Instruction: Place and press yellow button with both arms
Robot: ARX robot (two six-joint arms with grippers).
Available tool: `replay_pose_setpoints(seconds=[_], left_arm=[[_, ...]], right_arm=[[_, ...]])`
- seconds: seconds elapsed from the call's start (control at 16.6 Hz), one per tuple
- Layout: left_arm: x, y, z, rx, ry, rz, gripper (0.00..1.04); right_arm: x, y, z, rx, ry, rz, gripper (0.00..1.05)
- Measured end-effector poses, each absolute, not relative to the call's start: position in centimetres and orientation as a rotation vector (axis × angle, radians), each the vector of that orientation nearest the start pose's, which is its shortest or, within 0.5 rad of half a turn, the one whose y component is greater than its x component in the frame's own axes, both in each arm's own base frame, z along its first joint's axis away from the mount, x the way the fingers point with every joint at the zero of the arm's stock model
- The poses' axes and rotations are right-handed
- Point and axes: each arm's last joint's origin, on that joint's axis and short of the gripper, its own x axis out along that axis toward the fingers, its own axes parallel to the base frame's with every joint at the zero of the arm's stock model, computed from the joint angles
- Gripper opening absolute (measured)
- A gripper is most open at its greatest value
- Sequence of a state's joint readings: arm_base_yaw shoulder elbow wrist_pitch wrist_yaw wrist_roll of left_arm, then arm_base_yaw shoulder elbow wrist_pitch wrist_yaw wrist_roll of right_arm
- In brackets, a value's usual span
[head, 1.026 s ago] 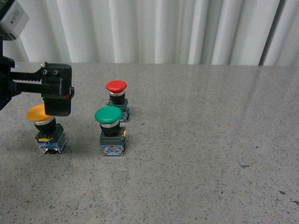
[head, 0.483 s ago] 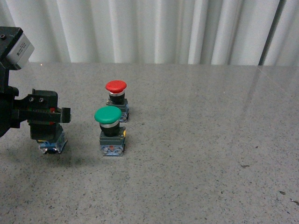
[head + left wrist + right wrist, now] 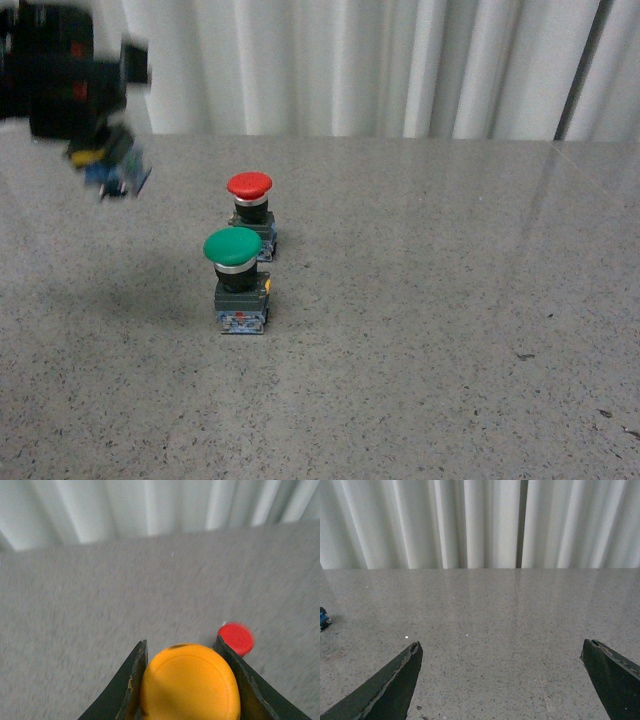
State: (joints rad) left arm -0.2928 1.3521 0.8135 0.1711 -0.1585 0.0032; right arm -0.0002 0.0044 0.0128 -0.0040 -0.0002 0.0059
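Observation:
The yellow button (image 3: pixel 189 685) fills the near part of the left wrist view, its round cap wedged between two black fingers (image 3: pixel 132 680). My left gripper (image 3: pixel 181 642) is shut on it. In the front view the left gripper (image 3: pixel 90 125) is a dark blur at the top left, well above the table, and the yellow button's blue-grey base (image 3: pixel 118 172) hangs tilted beneath it. My right gripper (image 3: pixel 502 680) stands open over bare table with nothing between its fingers. It does not show in the front view.
A green-capped button (image 3: pixel 234 246) stands upright left of the table's middle, with a red-capped button (image 3: pixel 249 185) just behind it; the red cap (image 3: pixel 236 638) also shows in the left wrist view. The grey speckled table (image 3: pixel 450 300) ends at white curtains (image 3: pixel 350 60).
My left gripper came down around the yellow button on the table's left side, shut on it, and has since lifted it high toward the top left. The green and red buttons have not moved.

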Motion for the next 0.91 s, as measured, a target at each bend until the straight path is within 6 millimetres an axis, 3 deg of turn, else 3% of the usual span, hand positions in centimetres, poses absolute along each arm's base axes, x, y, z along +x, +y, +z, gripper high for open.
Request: replay_pose_setpoints(seconds=[0.12, 0.24, 0.42, 0.6, 0.91], left_arm=[[29.1, -10.9, 28.4, 0.068, 0.281, -0.206, 0.34], [30.8, -14.8, 28.6, 0.041, 0.299, -0.288, 0.34], [32.5, -20.7, 26.3, -0.005, 0.388, -0.388, 0.34], [32.3, -24.0, 23.1, -0.021, 0.47, -0.417, 0.34], [32.5, -25.5, 19.9, -0.054, 0.543, -0.388, 0.34]], right_arm=[[9.7, 0.0, 16.7, 0.006, -0.004, 0.0, 0.98], [9.7, 0.0, 16.7, 0.006, -0.004, 0.0, 0.98], [9.7, 0.0, 16.7, 0.006, -0.004, 0.0, 0.98], [9.7, 0.0, 16.7, 0.006, -0.004, 0.0, 0.98], [9.7, 0.0, 16.7, 0.006, -0.004, 0.0, 0.98]])
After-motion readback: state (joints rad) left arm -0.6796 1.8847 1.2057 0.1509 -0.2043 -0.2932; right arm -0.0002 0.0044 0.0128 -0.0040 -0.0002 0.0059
